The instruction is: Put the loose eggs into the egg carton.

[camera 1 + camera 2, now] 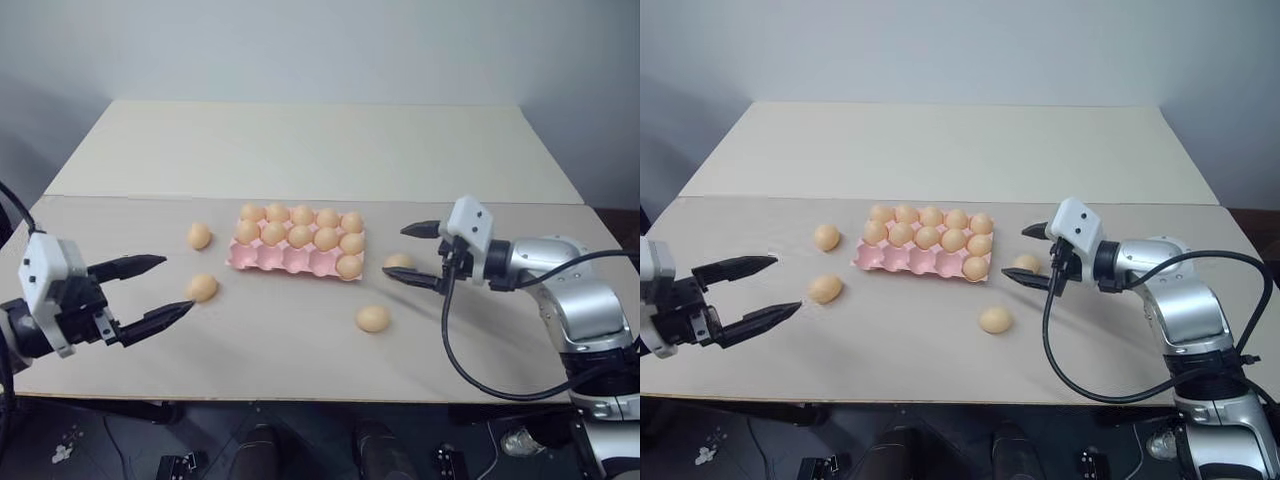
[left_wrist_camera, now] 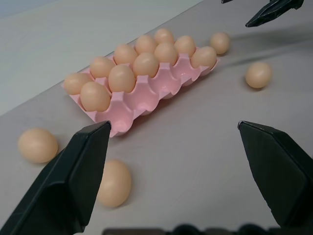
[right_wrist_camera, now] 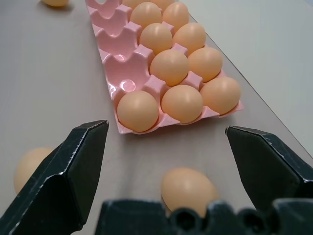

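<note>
The pink egg carton (image 1: 275, 258) lies mid-table. Its back and middle rows are full of eggs, and its front row holds one egg at the right end. Four loose eggs lie on the table: one (image 1: 199, 236) left of the carton, one (image 1: 202, 288) at its front left, one (image 1: 373, 319) at its front right, and one (image 1: 399, 262) right of the carton. My left gripper (image 1: 176, 284) is open, with its fingertips just left of the front-left egg (image 2: 113, 182). My right gripper (image 1: 394, 250) is open above the right egg (image 3: 188, 188), with nothing held.
The pale table has a seam running across behind the carton, with a second tabletop (image 1: 320, 150) beyond it. A black cable (image 1: 450, 350) hangs from my right wrist over the table's front right edge. A grey wall stands behind.
</note>
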